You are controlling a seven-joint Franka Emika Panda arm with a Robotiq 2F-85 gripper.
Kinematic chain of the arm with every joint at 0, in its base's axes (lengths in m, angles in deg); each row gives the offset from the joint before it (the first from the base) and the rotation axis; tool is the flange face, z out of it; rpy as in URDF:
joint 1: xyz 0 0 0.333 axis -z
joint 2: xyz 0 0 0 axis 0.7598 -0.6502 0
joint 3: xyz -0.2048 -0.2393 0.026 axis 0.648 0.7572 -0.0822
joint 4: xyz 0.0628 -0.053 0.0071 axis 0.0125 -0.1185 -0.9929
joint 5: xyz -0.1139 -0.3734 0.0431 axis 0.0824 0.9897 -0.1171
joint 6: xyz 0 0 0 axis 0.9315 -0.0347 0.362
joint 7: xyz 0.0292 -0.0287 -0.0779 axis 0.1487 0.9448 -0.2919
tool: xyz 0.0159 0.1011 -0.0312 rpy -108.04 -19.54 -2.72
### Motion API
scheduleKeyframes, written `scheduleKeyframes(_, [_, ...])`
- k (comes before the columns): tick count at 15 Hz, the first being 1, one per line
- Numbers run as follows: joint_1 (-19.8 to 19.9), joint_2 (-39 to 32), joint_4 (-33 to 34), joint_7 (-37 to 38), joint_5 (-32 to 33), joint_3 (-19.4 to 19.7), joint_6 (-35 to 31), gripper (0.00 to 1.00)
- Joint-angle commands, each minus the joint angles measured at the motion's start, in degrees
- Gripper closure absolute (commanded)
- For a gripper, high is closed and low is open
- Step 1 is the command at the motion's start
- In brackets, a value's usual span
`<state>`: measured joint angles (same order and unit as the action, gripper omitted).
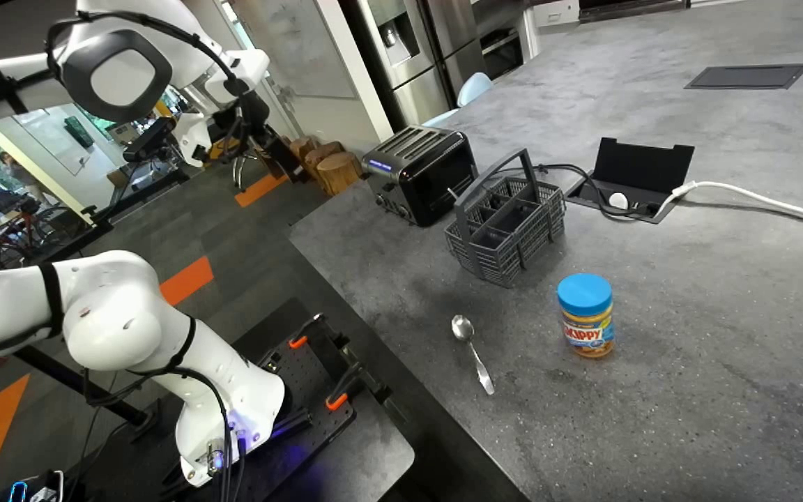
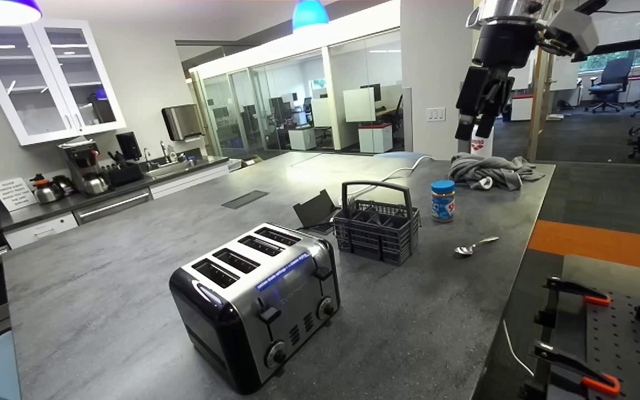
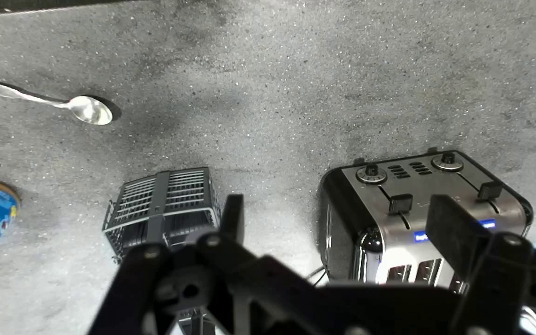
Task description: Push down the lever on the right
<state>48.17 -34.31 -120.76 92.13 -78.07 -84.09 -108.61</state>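
The tool (image 2: 474, 131) holds nothing, its fingers (image 3: 454, 228) spread wide. The right lever (image 2: 323, 273) stands raised on the four-slot toaster (image 2: 292, 300), nearer the cutlery basket (image 2: 378, 239). I judge it better to bring fingers together, then press straight downward.

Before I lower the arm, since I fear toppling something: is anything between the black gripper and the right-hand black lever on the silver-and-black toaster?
Nothing visible blocks the gripper: in the wrist view the right-hand lever shows unobstructed. The dark grey mesh basket stands beside the toaster on that side, seemingly off the path.
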Motion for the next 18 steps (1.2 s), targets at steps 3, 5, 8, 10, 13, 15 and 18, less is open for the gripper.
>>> scheduleKeyframes(3, [0.3, 0.0, 0.1, -0.2, -0.3, -0.3, 0.1, 0.0])
scheduleKeyframes(5, [-0.4, -2.0, 0.2, -0.1, -1.0, -0.9, -2.9, 0.0])
scheduleKeyframes(8, [-1.7, -8.6, 0.4, 0.2, -1.7, -2.2, -11.2, 0.0])
scheduleKeyframes(10, [-3.0, -14.6, 1.2, 0.2, -2.3, -2.7, -16.0, 0.0])
scheduleKeyframes(13, [-5.2, -24.9, 3.1, 0.4, -3.8, -3.6, -22.8, 0.0])
scheduleKeyframes(15, [-6.8, -31.2, 4.9, 0.3, -5.0, -4.0, -26.6, 0.0])
scheduleKeyframes(18, [-8.4, -37.1, 7.9, -0.4, -6.2, -4.3, -27.9, 0.0])
